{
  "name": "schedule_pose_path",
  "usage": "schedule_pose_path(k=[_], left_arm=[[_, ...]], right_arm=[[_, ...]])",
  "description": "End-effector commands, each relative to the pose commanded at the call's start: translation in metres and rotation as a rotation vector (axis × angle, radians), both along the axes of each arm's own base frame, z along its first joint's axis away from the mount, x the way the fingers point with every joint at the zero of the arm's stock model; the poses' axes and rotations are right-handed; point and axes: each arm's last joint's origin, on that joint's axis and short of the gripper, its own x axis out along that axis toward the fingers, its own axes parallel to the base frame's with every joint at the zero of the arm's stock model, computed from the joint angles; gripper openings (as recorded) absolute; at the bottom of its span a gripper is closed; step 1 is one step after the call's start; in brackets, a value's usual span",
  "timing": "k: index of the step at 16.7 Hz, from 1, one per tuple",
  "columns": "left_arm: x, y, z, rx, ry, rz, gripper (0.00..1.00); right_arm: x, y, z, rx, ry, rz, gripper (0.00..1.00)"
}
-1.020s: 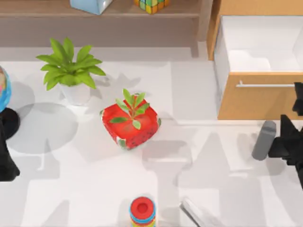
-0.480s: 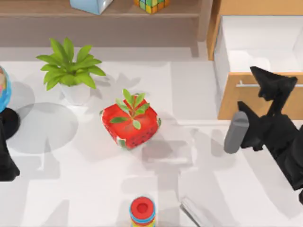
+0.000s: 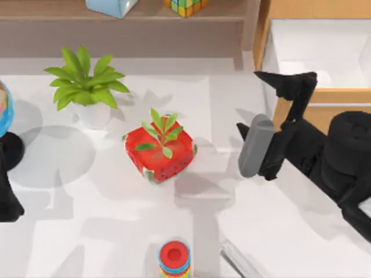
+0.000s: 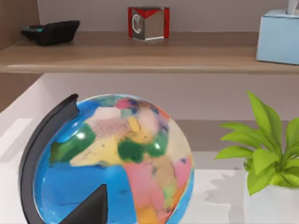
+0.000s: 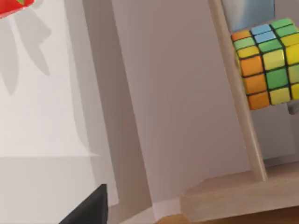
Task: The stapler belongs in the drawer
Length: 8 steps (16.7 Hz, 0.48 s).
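Note:
The stapler (image 3: 236, 258), slim and pale grey-silver, lies flat at the table's front edge, just right of the ring stack. At the back right the tan drawer (image 3: 353, 95) is pulled open, and its white interior is bare. My right arm reaches in from the right across the drawer's front and hides only the handle's left end. My right gripper (image 3: 285, 84) is over the drawer's front left corner, far from the stapler and holding nothing that I can see. My left gripper (image 3: 8, 202) is parked at the table's left edge beside the globe (image 4: 117, 163).
A red strawberry-patterned box (image 3: 159, 150) with a small plant stands mid-table. A potted plant (image 3: 87, 87) is behind it to the left. The ring stack (image 3: 174, 259) is at the front centre. The back shelf (image 3: 58, 11) holds a tissue box (image 3: 113, 6) and a colour cube (image 5: 268, 63).
My right arm has swung from the table's right edge leftward and toward the back, so it now covers part of the drawer's front. The stapler and my left arm have not moved.

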Motion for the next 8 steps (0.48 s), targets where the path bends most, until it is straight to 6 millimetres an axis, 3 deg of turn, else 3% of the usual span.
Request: schedule_pose_path(k=[5,8], left_arm=[[0.000,0.000,0.000,0.000,0.000,0.000,1.00],[0.000,0.000,0.000,0.000,0.000,0.000,1.00]], right_arm=[[0.008,0.028,0.020,0.069,0.186,0.070,1.00],[0.006,0.040,0.019,0.088,0.416,0.075,1.00]])
